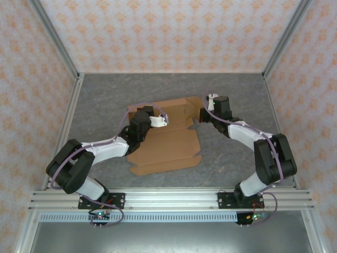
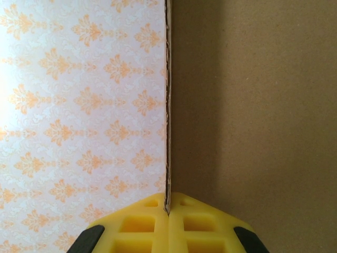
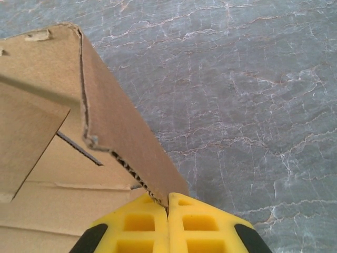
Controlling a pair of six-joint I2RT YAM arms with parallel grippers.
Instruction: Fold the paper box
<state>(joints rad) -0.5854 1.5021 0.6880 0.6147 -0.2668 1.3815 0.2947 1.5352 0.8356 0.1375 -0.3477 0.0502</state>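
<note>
On table (image 1: 105,100), one paper box (image 1: 168,150)

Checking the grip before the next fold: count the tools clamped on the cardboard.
2. The left tool pinches a cardboard edge at the far left of the paper box; the right tool pinches a raised wall at its far right corner.

A grey marbled table (image 1: 105,95) carries the brown paper box (image 1: 168,150), flaps partly raised.

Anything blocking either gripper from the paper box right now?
Nothing visible does. The left gripper is shut on an edge of the paper box, and the right gripper pinches one of its raised walls.
</note>
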